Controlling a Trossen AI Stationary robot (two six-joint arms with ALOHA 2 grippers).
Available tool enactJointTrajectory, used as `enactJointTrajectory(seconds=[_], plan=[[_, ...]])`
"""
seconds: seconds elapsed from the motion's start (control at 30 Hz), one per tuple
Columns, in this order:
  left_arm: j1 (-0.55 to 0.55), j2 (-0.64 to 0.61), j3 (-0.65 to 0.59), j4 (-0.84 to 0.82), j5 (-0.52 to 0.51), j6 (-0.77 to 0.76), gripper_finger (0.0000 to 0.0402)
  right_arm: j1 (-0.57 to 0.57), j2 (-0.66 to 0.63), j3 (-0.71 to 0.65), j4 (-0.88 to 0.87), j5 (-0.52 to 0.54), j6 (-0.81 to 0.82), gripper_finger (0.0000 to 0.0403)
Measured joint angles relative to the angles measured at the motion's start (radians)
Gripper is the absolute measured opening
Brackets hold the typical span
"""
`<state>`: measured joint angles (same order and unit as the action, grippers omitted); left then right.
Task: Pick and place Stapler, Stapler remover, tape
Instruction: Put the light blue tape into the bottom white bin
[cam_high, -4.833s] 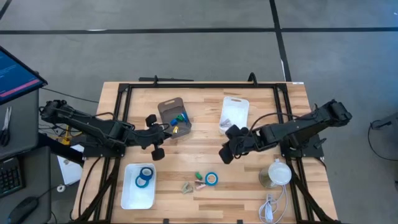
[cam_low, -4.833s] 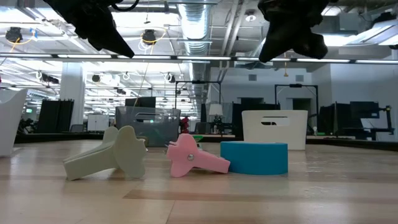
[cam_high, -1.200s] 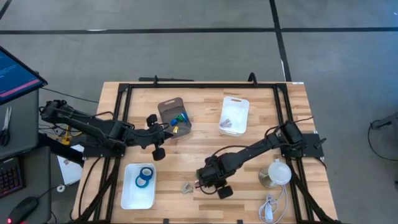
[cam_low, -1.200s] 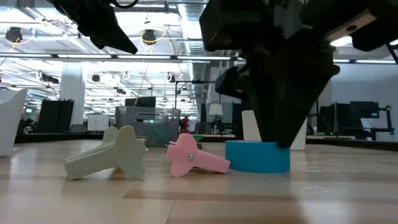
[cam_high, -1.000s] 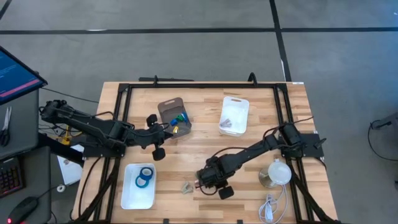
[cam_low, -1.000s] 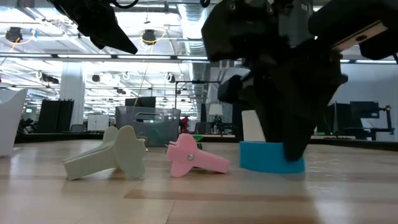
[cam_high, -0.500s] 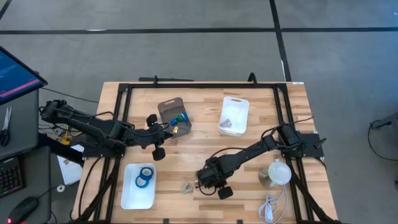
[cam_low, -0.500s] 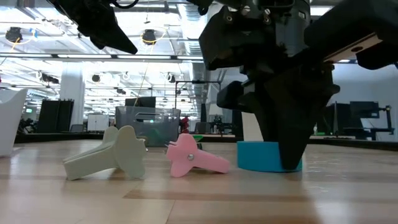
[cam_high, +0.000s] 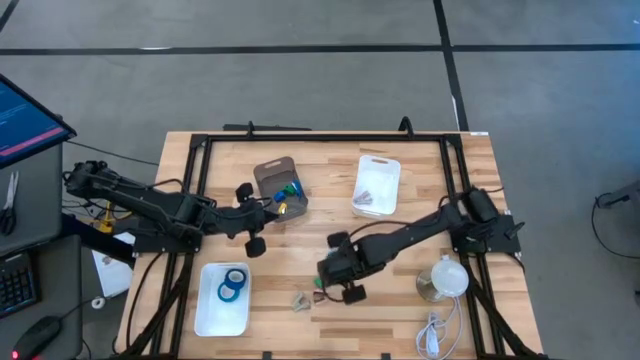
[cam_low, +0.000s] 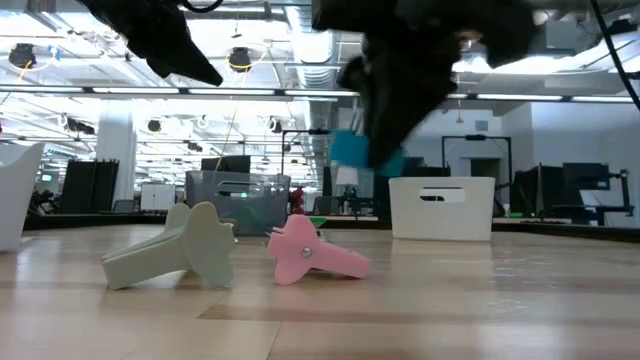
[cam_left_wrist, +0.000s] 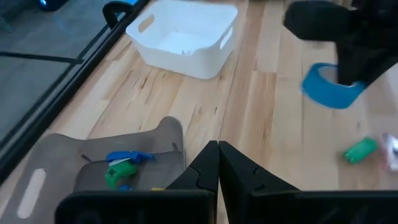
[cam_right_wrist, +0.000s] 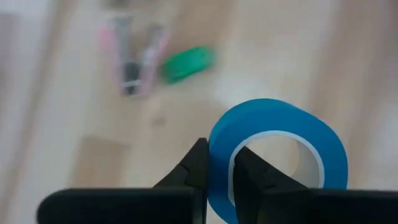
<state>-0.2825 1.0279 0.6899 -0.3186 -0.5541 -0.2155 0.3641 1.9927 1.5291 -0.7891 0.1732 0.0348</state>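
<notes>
My right gripper (cam_high: 334, 272) is over the near middle of the table, shut on a blue tape roll (cam_right_wrist: 277, 158) that also shows in the low view (cam_low: 352, 150) and the left wrist view (cam_left_wrist: 333, 87). Below it a pink staple remover (cam_low: 312, 253), a pale one (cam_low: 178, 251) and a small green piece (cam_right_wrist: 187, 63) lie on the table. Two more blue rolls (cam_high: 234, 285) lie in a white tray (cam_high: 208, 318) at the near left. My left gripper (cam_left_wrist: 217, 148) is shut and hovers beside the grey bin (cam_high: 271, 176). My right gripper pinches the roll's wall (cam_right_wrist: 219, 163), with one finger (cam_right_wrist: 247, 173) inside the ring's hole and the other (cam_right_wrist: 194, 167) outside. The fingers come from above, pointing down. The roll is lifted clear of the table and hangs tilted at the fingers.
The grey bin holds blue, green and yellow pieces (cam_left_wrist: 124, 163). A white bin (cam_high: 378, 185) stands at the far middle with small items in it. A white round object (cam_high: 446, 278) and a white cable (cam_high: 432, 330) lie at the near right. Black rails frame the table.
The right gripper stood on the table around the blue roll, which slid a little toward the right. It has since risen and moved slightly toward the far edge, lifting the roll clear of the table. The left arm has kept still.
</notes>
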Motion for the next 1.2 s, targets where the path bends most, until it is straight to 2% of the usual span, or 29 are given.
enactJointTrajectory(seconds=[0.13,0.23,0.43,0.63,0.77,0.93,1.1,1.2], plan=[[0.032,0.0,0.0,0.094,0.046,-0.051,0.0002,0.001,-0.059,0.001,0.024,0.242,-0.011,0.0029],[0.087,0.0,0.0,0.178,0.174,-0.052,0.0002,0.001,-0.075,0.001,0.066,0.391,-0.038,0.0029],[0.214,0.003,0.0,0.28,0.398,-0.082,0.0018,0.002,-0.075,0.001,0.144,0.515,-0.111,0.0029],[0.316,0.003,0.0,0.294,0.602,-0.251,0.0088,0.002,-0.074,0.001,0.165,0.718,-0.128,0.0029],[0.34,0.015,0.0,0.318,0.665,-0.348,0.0141,0.001,-0.074,-0.002,0.272,0.77,-0.189,0.0029],[0.341,0.083,0.001,0.372,0.751,-0.42,0.0193,0.001,-0.072,-0.026,0.487,0.769,-0.334,0.0029],[0.339,0.197,0.001,0.51,0.852,-0.47,0.0217,-0.01,-0.073,-0.026,0.516,0.747,-0.344,0.0029],[0.339,0.248,-0.002,0.594,0.864,-0.471,0.022,-0.012,-0.074,-0.026,0.51,0.744,-0.349,0.0029]])
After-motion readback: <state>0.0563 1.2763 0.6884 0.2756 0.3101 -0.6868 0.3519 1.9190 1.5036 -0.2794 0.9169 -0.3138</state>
